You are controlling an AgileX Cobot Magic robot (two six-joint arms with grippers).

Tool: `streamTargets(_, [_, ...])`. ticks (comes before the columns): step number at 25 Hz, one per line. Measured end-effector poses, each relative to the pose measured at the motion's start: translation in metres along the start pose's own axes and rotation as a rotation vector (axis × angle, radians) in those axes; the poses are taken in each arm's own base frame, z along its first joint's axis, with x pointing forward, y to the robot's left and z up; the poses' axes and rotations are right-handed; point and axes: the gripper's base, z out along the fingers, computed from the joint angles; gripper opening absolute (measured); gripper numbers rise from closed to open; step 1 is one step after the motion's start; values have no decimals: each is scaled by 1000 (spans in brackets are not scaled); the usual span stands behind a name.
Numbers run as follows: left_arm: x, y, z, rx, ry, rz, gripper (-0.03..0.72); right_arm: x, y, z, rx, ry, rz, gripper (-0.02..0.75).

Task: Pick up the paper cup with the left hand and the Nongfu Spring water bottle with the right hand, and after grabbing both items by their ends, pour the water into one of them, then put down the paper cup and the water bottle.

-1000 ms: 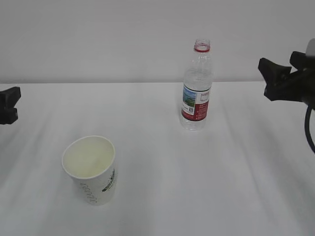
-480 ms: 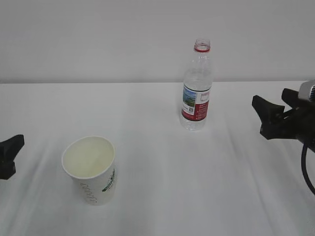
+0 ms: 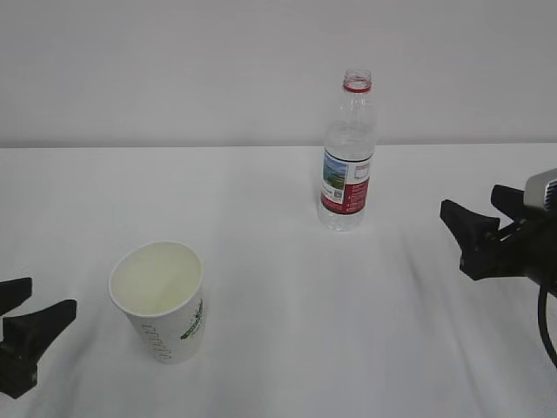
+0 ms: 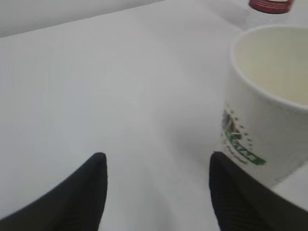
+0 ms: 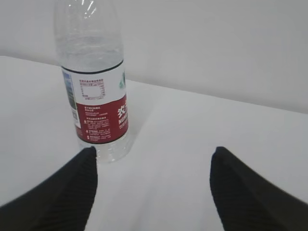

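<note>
The white paper cup [image 3: 162, 300] stands upright at the front left of the table, its cream inside showing nothing in it; the left wrist view has it [image 4: 269, 110] at the right edge. My left gripper [image 3: 39, 312] [image 4: 156, 163] hangs open low at the far left, a short way left of the cup, nothing between its fingers. The Nongfu Spring water bottle [image 3: 348, 157] [image 5: 94, 91] stands uncapped and upright at the back centre. My right gripper [image 3: 474, 207] [image 5: 153, 154] is open to the right of the bottle and apart from it. Water level cannot be made out.
A white cloth covers the table [image 3: 287, 348]. A plain pale wall [image 3: 218, 61] closes the back. The bottle's base [image 4: 269, 6] peeks in at the top right of the left wrist view.
Both arms have come down and forward. The left gripper dropped from mid-left to the front left corner near the cup; the right one sank from bottle-neck height to label height. Cup and bottle have not moved.
</note>
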Motion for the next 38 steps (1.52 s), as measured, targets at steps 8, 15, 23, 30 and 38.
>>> streamTargets(8, [1, -15, -1, 164, 4, 75, 486, 6, 5, -7, -28, 28, -4, 552])
streamTargets(15, [2, -21, -2, 235, 5, 108, 486, 6, 5, -7, -38, 27, -8, 552])
streamTargets(23, [2, -23, -3, 252, 14, 45, 486, 6, 6, -7, -40, 25, -9, 552])
streamTargets(30, [2, -24, -3, 268, 14, 61, 486, 6, 6, -7, -40, 25, -9, 552])
streamTargets(38, [2, -26, -4, 286, -4, 186, 499, 6, 6, -7, -40, 25, -9, 551])
